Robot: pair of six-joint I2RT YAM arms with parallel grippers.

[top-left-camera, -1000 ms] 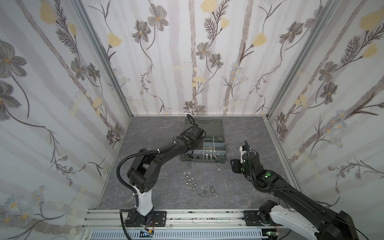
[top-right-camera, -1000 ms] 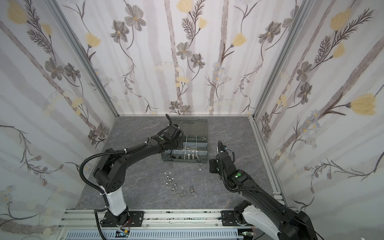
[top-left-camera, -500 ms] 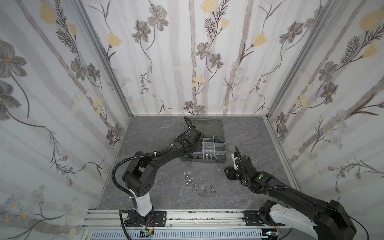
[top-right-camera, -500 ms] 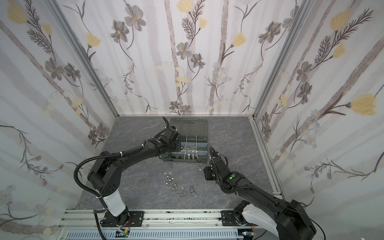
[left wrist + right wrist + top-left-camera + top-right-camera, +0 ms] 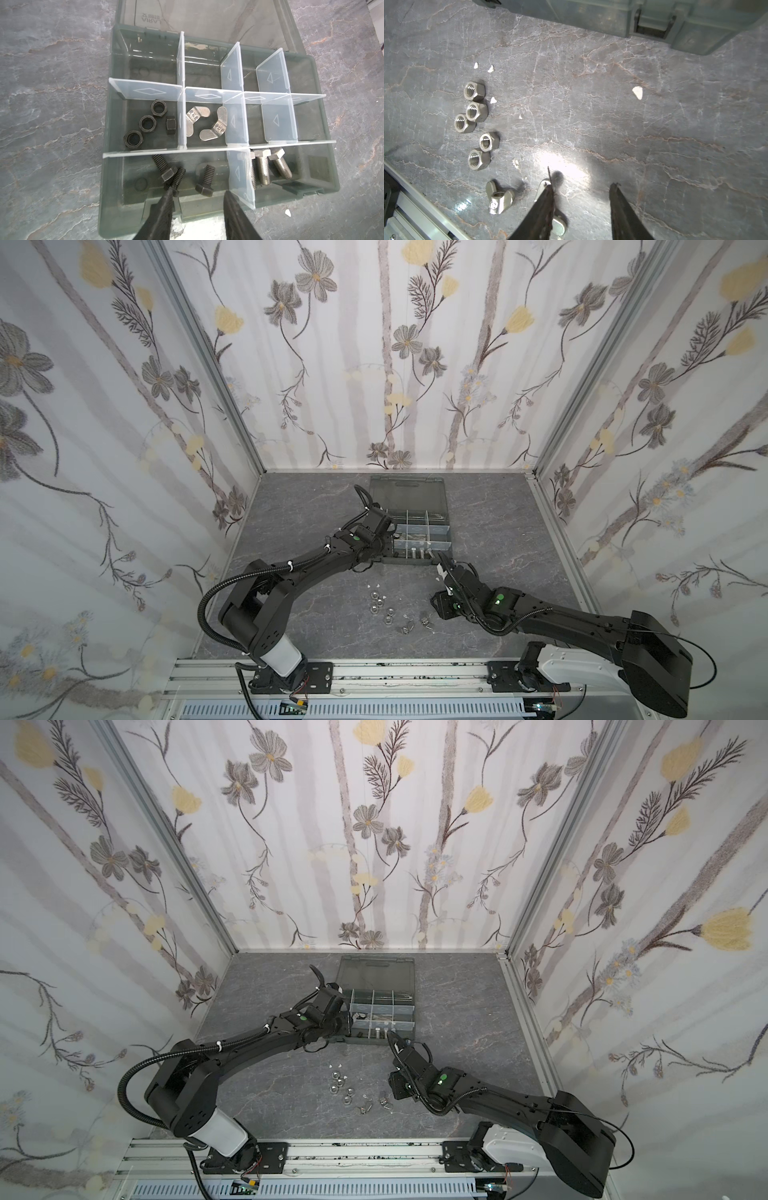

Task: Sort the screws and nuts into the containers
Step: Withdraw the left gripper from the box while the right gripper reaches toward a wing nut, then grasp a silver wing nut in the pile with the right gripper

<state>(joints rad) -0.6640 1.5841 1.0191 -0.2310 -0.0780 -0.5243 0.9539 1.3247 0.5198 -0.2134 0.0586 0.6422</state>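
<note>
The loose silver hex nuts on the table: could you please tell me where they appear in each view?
Both top views: the silver hex nuts cluster on the table between the arms, short of the organiser case.
Left wrist: not in it.
Right wrist: five nuts, beside a wing nut.
Shared landmark: the organiser case, in all four.
</note>
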